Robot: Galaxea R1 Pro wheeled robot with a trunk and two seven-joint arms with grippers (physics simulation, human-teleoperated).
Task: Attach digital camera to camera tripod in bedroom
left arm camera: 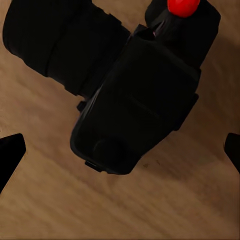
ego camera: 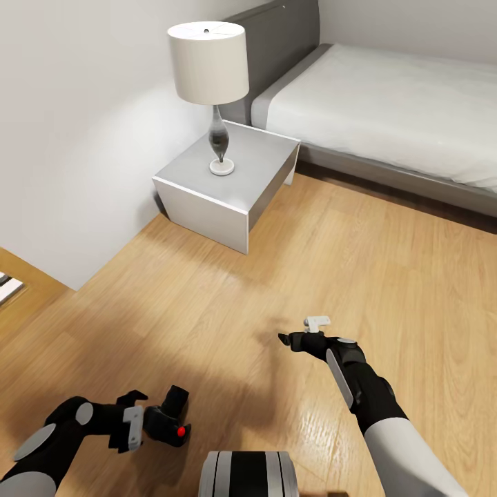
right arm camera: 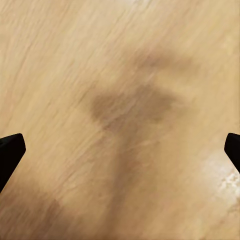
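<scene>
We find the left gripper (ego camera: 153, 422) open at the camera (ego camera: 170, 419), near left, above the wood floor (ego camera: 228, 304). The right gripper (ego camera: 285, 339) hangs spread, holding nothing. Far off stand a nightstand (ego camera: 228, 183), lamp (ego camera: 209, 72) and bed (ego camera: 393, 103).

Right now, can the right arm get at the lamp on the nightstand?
Probably not. The right end effector hangs low over bare floor, while the lamp stands far ahead on the nightstand. Nothing blocks the way; the base likely must roll closer.
</scene>
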